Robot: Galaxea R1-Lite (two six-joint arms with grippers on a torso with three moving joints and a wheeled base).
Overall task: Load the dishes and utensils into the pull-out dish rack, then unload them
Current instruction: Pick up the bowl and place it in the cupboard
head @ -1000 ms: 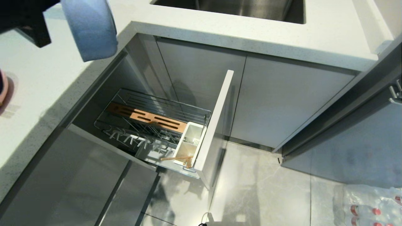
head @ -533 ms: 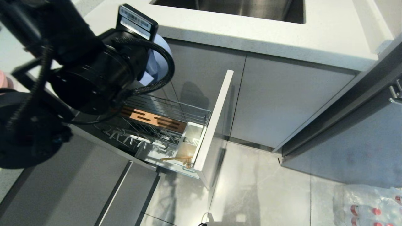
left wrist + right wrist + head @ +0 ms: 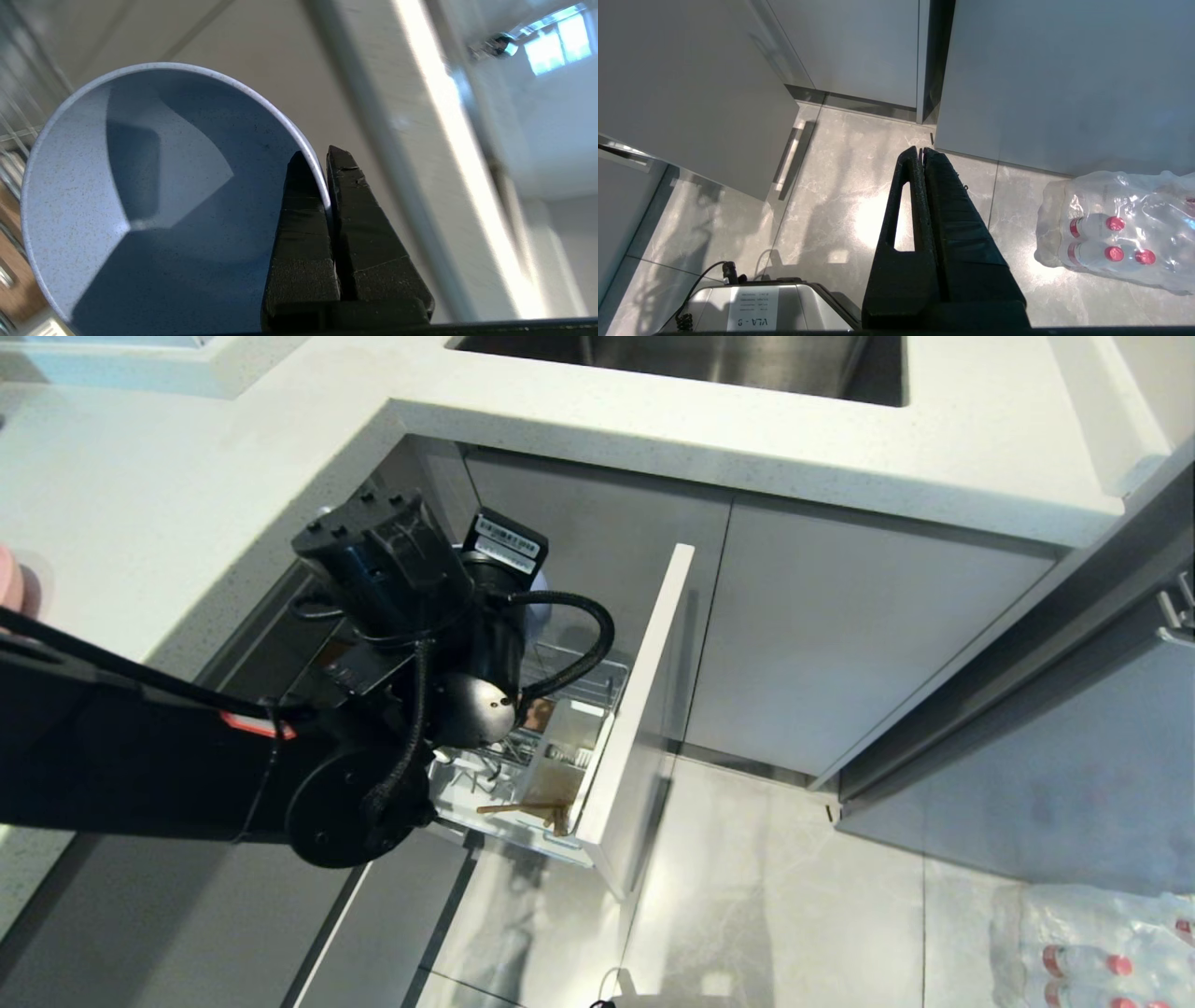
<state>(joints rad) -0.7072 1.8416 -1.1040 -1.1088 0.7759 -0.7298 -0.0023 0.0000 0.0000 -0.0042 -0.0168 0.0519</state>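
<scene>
1. Rack (image 3: 597,709) stands pulled out from under a pale speckled tabletop (image 3: 187,523), its tall light-grey front panel (image 3: 635,709) facing the grey tiled floor (image 3: 775,896); a steel sink (image 3: 700,364) is sunk into the tabletop beyond.
2. Chopsticks (image 3: 527,810) lie tilted in the white cutlery holder (image 3: 560,761) at the rack's near end.
3. Left arm (image 3: 401,644) reaches over the rack and hides most of the wire basket; a white barcode label (image 3: 509,546) sits on the wrist, its print too small to read.
4. Left gripper (image 3: 322,163) shows clearly only in the left wrist view: its fingers (image 3: 299,186) are clamped on the rim of the blue-grey bowl (image 3: 154,200), one inside and one outside. Bowl hangs tipped on edge beside the panel.
5. Right gripper (image 3: 922,154) hangs over the floor with its fingers together, holding nothing.
6. Right wrist view shows a grey box (image 3: 752,310) on the floor with an upside-down label reading "VLA - 8", and a wrapped pack of red-capped bottles (image 3: 1111,233).
</scene>
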